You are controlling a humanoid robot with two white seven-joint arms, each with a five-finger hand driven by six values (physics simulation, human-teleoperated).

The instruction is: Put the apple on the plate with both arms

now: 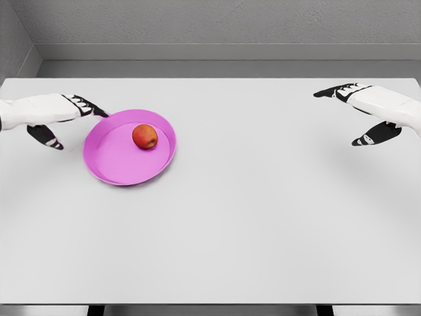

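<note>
- The apple (145, 136) lies inside the plate (108, 164), a little above and right of the dish's middle, in the left half of the frame.
- It looks close to round, so I judge it has no long axis to line a grasp against.
- The plate sits flat on the table (263, 217), and nothing else touches the apple.
- The left hand (62, 118) comes in at the left edge, fingers spread and holding nothing; its upper fingertips (100, 112) are at the plate's upper left rim, touching it or just beside it, I cannot tell which.
- From those fingertips the apple lies to the right and slightly lower, across a strip of bare plate.
- The thumb (47, 138) hangs below, off the plate's left side.
- The right hand (362, 115) is at the far right of the frame, open and empty, well apart from both plate and apple.
- The left hand is by far the nearer of the two.
- By my reading the apple is already where the task wants it, so what remains is for the left fingers to clear the rim without nudging the plate.
</note>
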